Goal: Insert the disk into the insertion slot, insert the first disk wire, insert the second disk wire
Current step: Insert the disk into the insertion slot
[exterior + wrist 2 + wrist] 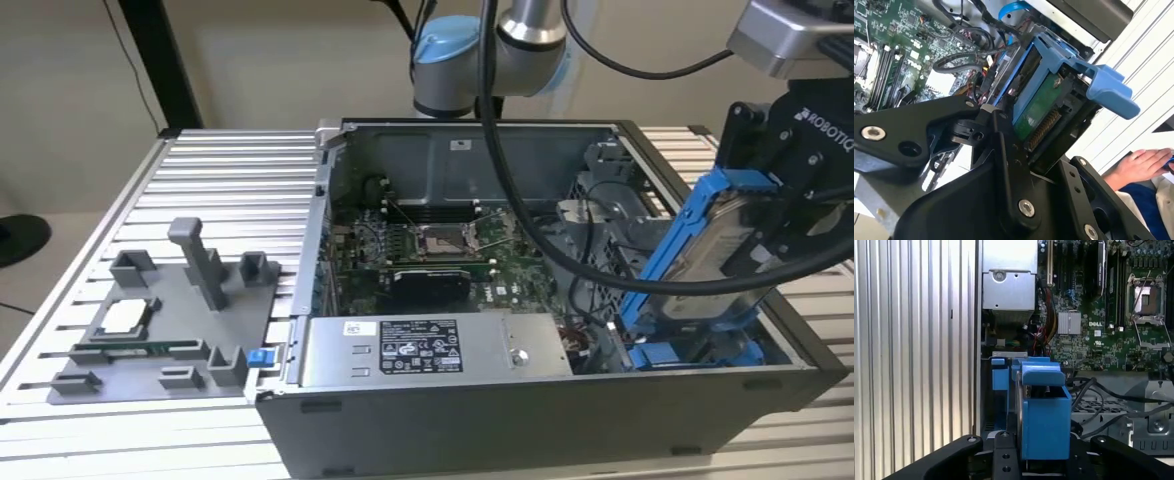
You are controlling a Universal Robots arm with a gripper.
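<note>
The gripper point(781, 235) is grasping the disk point(714, 240) and holding it tilted above the corner of the computer case point(534, 425) on the exterior view's right. The disk's lower end is dipping inside the case, down by the insertion slot point(694, 352) (whether it is touching the blue rails, I cannot tell). A thick black cable point(534, 240) is drooping over the inside of the case beside the disk. In the second wrist view the disk's blue tab point(1109, 87) is sticking out past the gripper, and a person's hand point(1141, 165) is lying well outside the case.
</note>
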